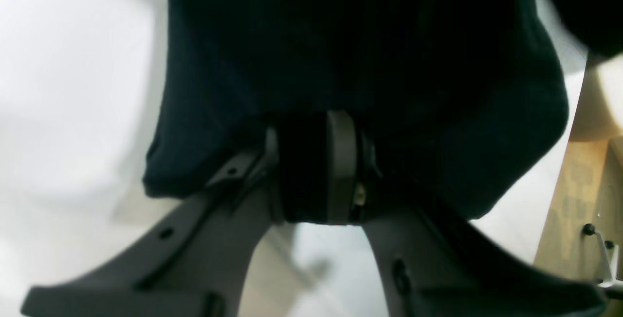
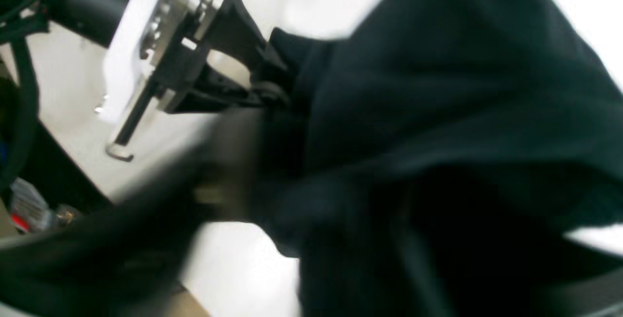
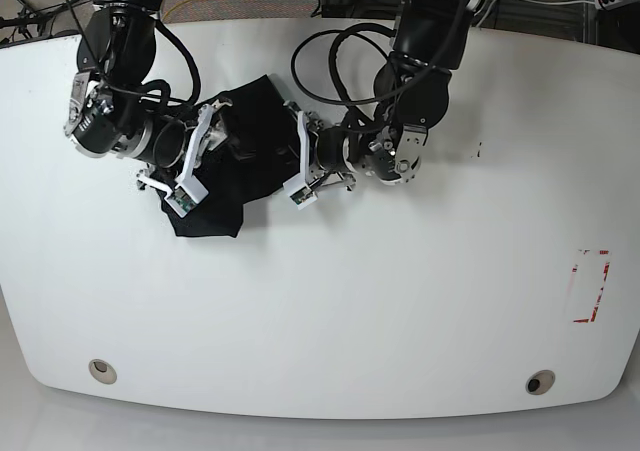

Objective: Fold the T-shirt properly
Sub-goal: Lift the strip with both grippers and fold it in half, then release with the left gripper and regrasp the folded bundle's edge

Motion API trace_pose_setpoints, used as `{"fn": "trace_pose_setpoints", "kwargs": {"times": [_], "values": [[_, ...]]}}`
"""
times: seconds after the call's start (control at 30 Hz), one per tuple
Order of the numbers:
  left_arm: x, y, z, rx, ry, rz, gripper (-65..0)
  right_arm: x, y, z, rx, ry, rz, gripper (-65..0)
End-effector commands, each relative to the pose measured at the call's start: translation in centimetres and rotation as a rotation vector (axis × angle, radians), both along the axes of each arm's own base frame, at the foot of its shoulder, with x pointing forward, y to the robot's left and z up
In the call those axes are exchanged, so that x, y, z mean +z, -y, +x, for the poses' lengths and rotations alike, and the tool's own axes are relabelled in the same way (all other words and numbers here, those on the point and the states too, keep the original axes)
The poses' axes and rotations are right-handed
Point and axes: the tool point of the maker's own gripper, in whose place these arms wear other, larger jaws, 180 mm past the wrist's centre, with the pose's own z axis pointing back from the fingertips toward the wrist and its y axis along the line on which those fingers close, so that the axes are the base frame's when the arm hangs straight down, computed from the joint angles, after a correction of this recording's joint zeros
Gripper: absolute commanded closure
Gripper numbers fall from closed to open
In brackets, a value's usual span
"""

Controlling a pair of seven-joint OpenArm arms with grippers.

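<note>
left pincer point(image 1: 319, 171) clenched on t-shirt point(image 3: 240, 131) edge, upper left of desk point(image 3: 400, 311), holding fold line; right pincer point(image 2: 243, 161) opening.

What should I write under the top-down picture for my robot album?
One of two robot arms holds a bunched-up black T-shirt between them on a white table.

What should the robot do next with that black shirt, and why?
Probably let the left gripper draw its pinched edge sideways and lay it down, spreading the cloth. The T-shirt hangs bunched between the two arms above the white table, not flat enough to fold. The right gripper is opening.
</note>
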Motion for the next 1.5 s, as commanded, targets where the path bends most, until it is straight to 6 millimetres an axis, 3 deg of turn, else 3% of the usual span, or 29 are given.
{"fn": "trace_pose_setpoints", "kwargs": {"times": [0.0, 0.07, 0.3, 0.47, 0.7, 0.83, 1.1, 1.3, 1.47], "values": [[0.8, -0.6, 0.7, -0.006, 0.046, 0.043, -10.8, 1.1, 0.1, 0.5, 0.01, 0.047, -0.012, -52.0], [1.4, -0.5, 1.1, -0.004, 0.068, 0.037, -10.8, 1.1, 0.1, 0.5, 0.01, 0.046, -0.009, -56.3], [4.2, -1.8, 2.8, 0.072, 0.146, -0.009, -11.0, 1.7, 0.2, 0.6, 0.009, 0.07, -0.015, -51.5], [8.8, -3.3, 4.8, 0.181, 0.21, -0.165, -11.0, 2.9, 3.4, 1.2, -0.063, 0.105, -0.031, -45.5], [11.7, -9.4, 5.7, 0.274, 0.275, -0.244, -11.0, 4.8, 5.9, 0.8, -0.14, 0.142, 0.067, -38.8], [11.5, -13.4, 5.1, 0.323, 0.279, -0.226, -11.0, 3.2, 6.6, 0.1, -0.163, 0.09, 0.054, -38.7], [10.8, -19.1, 3.4, 0.404, 0.256, -0.199, -11.0, 1.7, 6.8, 2.0, -0.198, 0.062, 0.002, -38.7], [9.9, -20.7, 1.8, 0.4, 0.232, -0.16, -11.0, 0.3, 3.8, 4.0, -0.109, 0.041, -0.007, -38.5], [10.1, -22.1, 2.0, 0.439, 0.24, -0.152, -10.8, 0.0, -2.2, 4.5, 0.002, 0.029, 0.084, -38.5]]}}
